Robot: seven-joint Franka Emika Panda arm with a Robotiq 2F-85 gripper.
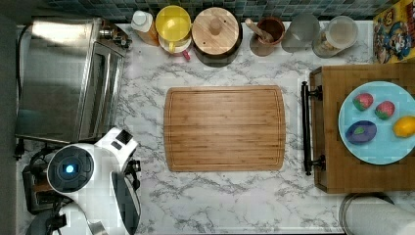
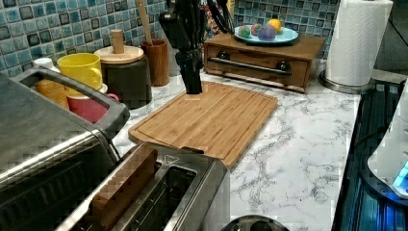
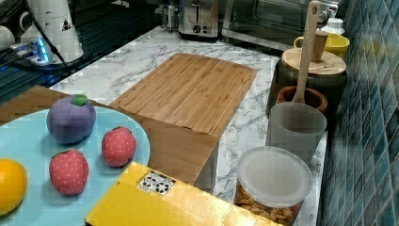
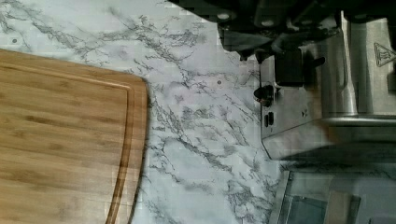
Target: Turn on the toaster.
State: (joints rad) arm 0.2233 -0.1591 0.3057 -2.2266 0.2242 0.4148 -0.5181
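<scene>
The small boxy stainless-steel toaster (image 4: 327, 84) is judged rigid and heavy; its black lever (image 4: 289, 67) should be pressed. The gripper is nearly closed.

Landmark: cutting board (image 2: 207, 118) on marble counter (image 2: 298, 159).
Toaster (image 2: 163, 197) just in front of board, brown slab standing in its slot.
Dark gripper (image 2: 191, 72) over marble by board's near edge.
Yellow mug (image 2: 82, 70), lidded jar (image 2: 126, 67) left of board.
Paper towel roll (image 2: 360, 41) beyond board, right.
</scene>
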